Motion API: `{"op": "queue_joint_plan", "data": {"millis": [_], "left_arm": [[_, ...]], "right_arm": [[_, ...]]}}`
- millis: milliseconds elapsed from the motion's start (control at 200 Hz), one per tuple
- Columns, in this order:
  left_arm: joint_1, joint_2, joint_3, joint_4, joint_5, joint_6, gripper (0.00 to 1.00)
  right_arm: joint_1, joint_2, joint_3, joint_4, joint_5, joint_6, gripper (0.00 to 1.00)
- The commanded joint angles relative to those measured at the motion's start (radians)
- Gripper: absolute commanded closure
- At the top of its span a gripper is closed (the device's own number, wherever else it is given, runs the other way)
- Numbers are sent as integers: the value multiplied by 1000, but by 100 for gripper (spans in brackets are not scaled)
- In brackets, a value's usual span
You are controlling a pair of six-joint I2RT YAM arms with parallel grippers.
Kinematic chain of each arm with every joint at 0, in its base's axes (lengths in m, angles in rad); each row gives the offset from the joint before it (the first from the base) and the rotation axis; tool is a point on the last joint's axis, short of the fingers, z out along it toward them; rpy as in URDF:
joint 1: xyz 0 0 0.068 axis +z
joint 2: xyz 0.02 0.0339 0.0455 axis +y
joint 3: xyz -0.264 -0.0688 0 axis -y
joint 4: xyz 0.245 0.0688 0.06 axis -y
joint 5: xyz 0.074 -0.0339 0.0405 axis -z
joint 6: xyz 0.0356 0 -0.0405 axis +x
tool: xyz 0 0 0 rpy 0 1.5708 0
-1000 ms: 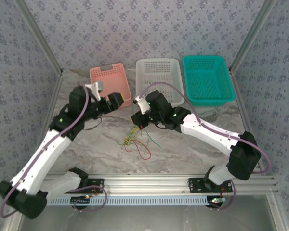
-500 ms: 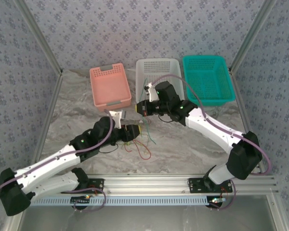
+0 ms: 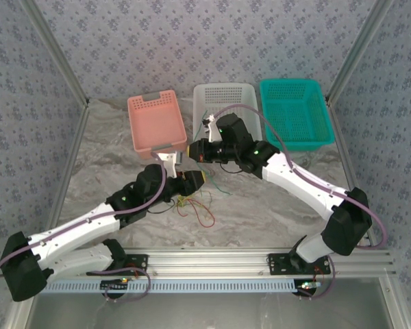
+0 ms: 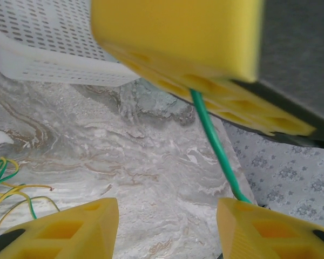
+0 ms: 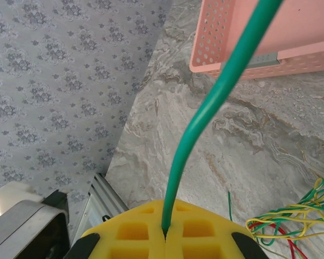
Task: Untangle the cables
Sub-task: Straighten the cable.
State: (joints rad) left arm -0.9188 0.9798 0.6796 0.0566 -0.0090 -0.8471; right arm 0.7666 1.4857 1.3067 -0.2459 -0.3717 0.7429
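Cables (image 3: 190, 203) lie before pink basket (image 3: 154, 127), white basket (image 3: 226, 103), teal basket (image 3: 294, 113).

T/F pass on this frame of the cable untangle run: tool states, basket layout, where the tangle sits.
1. The right tool is shut on a green cable. True.
2. The left tool is clamped shut. False: its yellow fingers stand apart, with bare table visible between them.
3. A pink basket, a white basket and a teal basket stand in a row at the far side of the table. True.
4. The tangle of cables lies inside the white basket. False: it lies on the table, close to the left tool.
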Motion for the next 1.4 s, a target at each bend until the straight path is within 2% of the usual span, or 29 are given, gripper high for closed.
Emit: {"op": "queue_joint_plan", "data": {"millis": [0, 210, 370, 550, 894, 979, 1069, 1199, 1284, 1394], "left_arm": [[-14, -48, -12, 68, -13, -10, 46], [-23, -128, 15, -148, -77, -69, 35], [-23, -90, 24, -130, -53, -81, 34], [-23, -13, 49, -54, -31, -73, 38], [-26, 22, 67, 22, -5, -73, 36], [-26, 47, 72, 28, 0, -74, 40], [-28, 73, 72, 41, 4, -76, 51], [-28, 85, 74, 47, 1, -77, 80], [-27, 79, 90, -7, -9, -71, 100], [-26, 81, 134, -144, 14, -32, 100]], "right_arm": [[2, -6, -13, -2, 25, 34, 100], [-35, -46, -56, 11, 31, 44, 100], [-36, -54, -66, 30, 24, 74, 100], [-27, -70, -93, 70, 23, 122, 100], [-9, -113, -180, 138, 31, 171, 100], [-3, -119, -191, 156, 35, 183, 100], [-1, -124, -198, 163, 34, 190, 100], [-2, -135, -198, 149, 34, 185, 100], [-14, -144, -185, 108, 36, 154, 100], [-38, -121, -89, -39, 7, 22, 100]]}}
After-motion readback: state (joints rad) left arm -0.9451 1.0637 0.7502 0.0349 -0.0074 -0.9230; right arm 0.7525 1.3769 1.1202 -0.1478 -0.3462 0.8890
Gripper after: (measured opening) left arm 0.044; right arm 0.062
